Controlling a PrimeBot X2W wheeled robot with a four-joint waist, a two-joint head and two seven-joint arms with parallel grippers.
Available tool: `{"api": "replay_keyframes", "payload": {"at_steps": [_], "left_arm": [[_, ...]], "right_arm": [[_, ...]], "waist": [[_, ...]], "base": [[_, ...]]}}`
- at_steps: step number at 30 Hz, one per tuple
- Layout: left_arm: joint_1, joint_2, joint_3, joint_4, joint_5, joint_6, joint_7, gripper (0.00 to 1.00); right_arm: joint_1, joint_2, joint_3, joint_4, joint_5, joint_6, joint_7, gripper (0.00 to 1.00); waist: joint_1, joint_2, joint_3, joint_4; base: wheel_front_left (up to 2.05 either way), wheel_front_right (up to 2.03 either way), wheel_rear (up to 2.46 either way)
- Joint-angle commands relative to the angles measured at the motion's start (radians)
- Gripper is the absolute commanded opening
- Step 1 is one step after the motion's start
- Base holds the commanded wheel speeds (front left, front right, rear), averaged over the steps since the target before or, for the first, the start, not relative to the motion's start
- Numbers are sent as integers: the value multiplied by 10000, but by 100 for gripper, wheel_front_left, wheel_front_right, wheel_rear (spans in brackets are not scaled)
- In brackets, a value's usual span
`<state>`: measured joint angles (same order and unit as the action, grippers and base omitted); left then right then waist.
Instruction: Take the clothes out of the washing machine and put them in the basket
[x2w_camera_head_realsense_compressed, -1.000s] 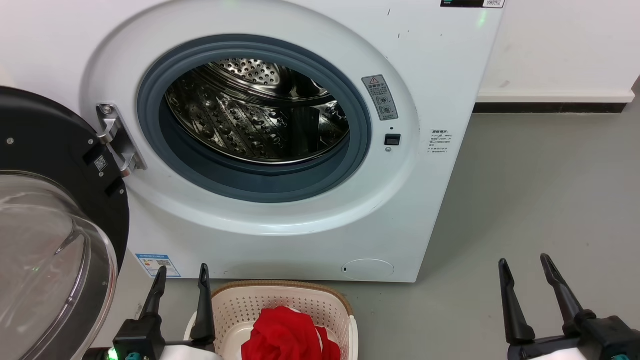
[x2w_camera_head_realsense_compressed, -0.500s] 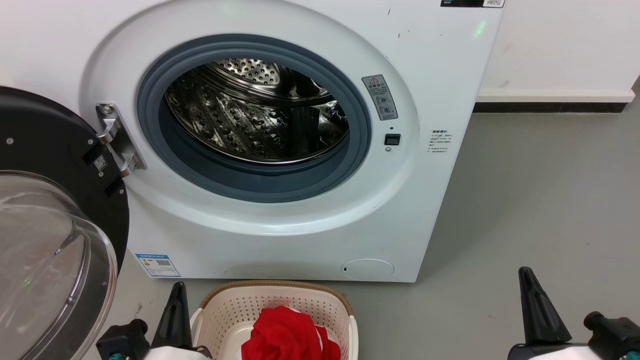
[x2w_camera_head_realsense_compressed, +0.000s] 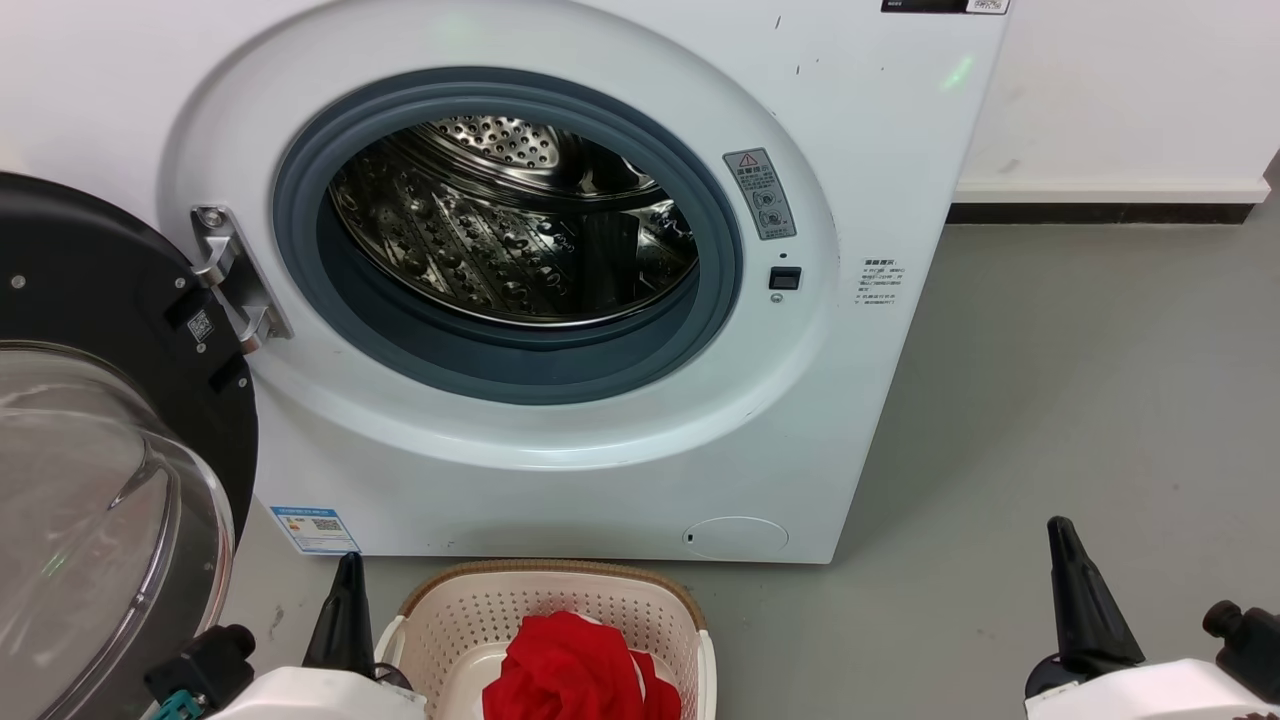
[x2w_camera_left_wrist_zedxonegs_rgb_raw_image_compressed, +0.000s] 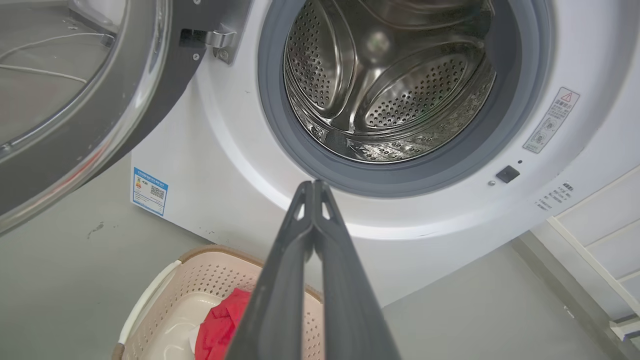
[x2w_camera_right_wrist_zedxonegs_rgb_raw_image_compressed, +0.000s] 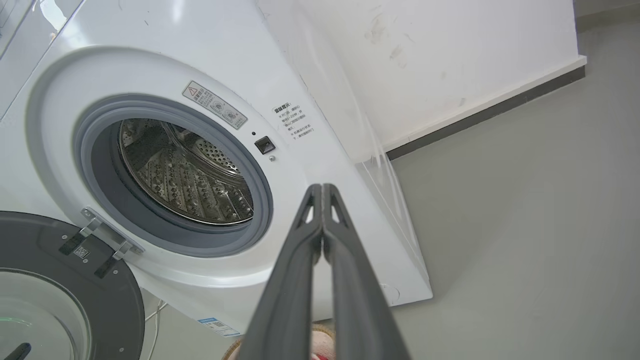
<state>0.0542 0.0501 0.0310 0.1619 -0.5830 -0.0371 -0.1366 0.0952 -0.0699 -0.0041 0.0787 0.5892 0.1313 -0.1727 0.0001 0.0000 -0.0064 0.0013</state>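
The white washing machine stands with its porthole open, and no fabric shows in the steel drum. On the floor in front of it sits the cream basket, holding bunched red clothes. My left gripper is shut and holds nothing, just left of the basket. Off to the right, over bare floor, my right gripper is shut and also holds nothing. In the left wrist view the shut left gripper points at the porthole rim, with the basket and clothes below. In the right wrist view the shut right gripper points at the machine.
The black-framed glass door hangs open at the left, close to my left arm. Grey floor stretches to the right of the machine up to a white wall with a dark baseboard. A thin cable lies under the door.
Both grippers have gone from open to shut. The left one dropped lower and drew back beside the basket; the right one shifted to the right.
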Motion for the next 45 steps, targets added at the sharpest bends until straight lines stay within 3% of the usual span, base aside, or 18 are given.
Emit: {"api": "replay_keyframes", "payload": {"at_steps": [1,22,45], "left_arm": [[-261,5,42,-90,-310,-72,51,0],[-704,4,287,176,-3281,-337,789,0],[-1088,2,499,423,-5900,-573,1441,0]], "right_arm": [[-302,-98,-14,-57,339,-1,69,0],[-828,-176,-122,433,3469,-2,730,0],[-1326,-189,-293,881,6164,-4,1379,0]], "waist": [[0,0,1,0],[0,0,21,-3],[0,0,44,-6]], "base": [[0,0,0],[0,0,0],[0,0,0]]}}
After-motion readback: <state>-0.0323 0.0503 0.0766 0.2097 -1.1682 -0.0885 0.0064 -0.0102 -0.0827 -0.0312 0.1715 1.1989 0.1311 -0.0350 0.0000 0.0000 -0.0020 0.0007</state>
